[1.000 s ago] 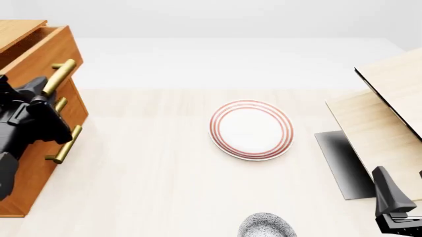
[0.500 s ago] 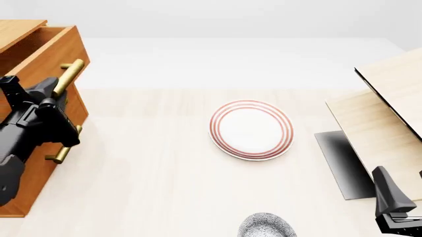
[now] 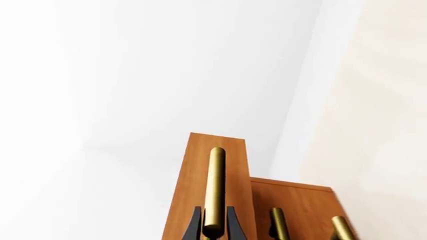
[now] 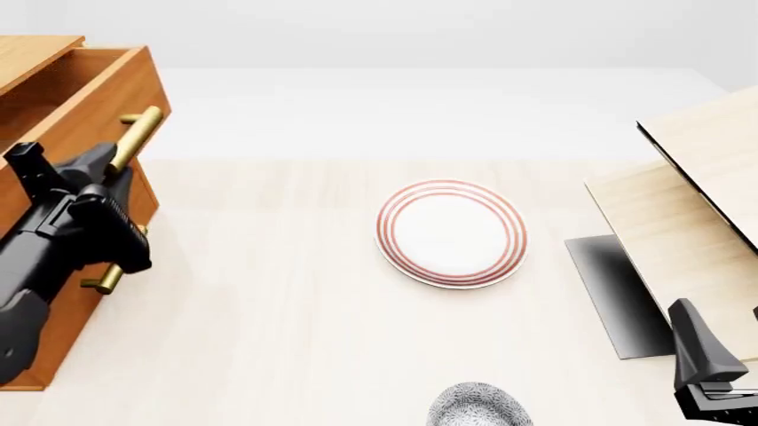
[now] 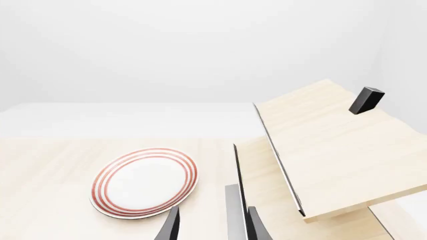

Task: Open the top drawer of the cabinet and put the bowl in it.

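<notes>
The cabinet (image 4: pixel 35 49) stands at the table's left edge with its top drawer (image 4: pixel 101 98) pulled partly out. My left gripper (image 4: pixel 115 162) is shut on the drawer's brass handle (image 4: pixel 141 129). In the left wrist view its dark fingers (image 3: pixel 194 226) clamp the lower end of that handle (image 3: pixel 215 185). The speckled bowl (image 4: pixel 477 406) sits at the near edge of the table, cut off by the frame. My right gripper (image 4: pixel 714 377) hangs open at the near right, to the right of the bowl and apart from it. The right wrist view shows its fingers (image 5: pixel 172 227) spread with nothing held.
A white plate with red rings (image 4: pixel 452 232) lies mid-table. A pale wood structure with black edges (image 4: pixel 698 204) and a dark grey slab (image 4: pixel 616 293) fill the right side. The two lower drawer handles (image 3: pixel 279 225) show beside the held one.
My left gripper has drawn the brass handle to the right, and the top drawer has slid further out of the cabinet. The right arm, bowl and plate have not moved.
</notes>
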Controlling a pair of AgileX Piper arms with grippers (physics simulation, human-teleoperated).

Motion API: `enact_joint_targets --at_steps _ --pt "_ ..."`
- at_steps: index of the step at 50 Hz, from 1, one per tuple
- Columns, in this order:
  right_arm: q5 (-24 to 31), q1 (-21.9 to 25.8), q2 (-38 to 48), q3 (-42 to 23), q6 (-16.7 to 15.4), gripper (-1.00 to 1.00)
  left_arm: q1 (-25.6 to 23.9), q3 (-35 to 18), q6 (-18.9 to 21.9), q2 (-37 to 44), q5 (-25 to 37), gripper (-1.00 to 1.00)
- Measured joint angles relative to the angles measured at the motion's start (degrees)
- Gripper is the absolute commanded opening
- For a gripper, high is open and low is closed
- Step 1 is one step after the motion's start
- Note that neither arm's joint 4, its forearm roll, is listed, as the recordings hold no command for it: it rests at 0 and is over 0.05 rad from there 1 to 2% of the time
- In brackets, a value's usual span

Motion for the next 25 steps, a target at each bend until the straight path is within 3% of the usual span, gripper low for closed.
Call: enact_joint_targets --at_steps 25 --pt "0.0 0.0 0.0 0.0 0.0 1.00 -2.1 2.0 -0.6 -2.8 0.4 -1.00"
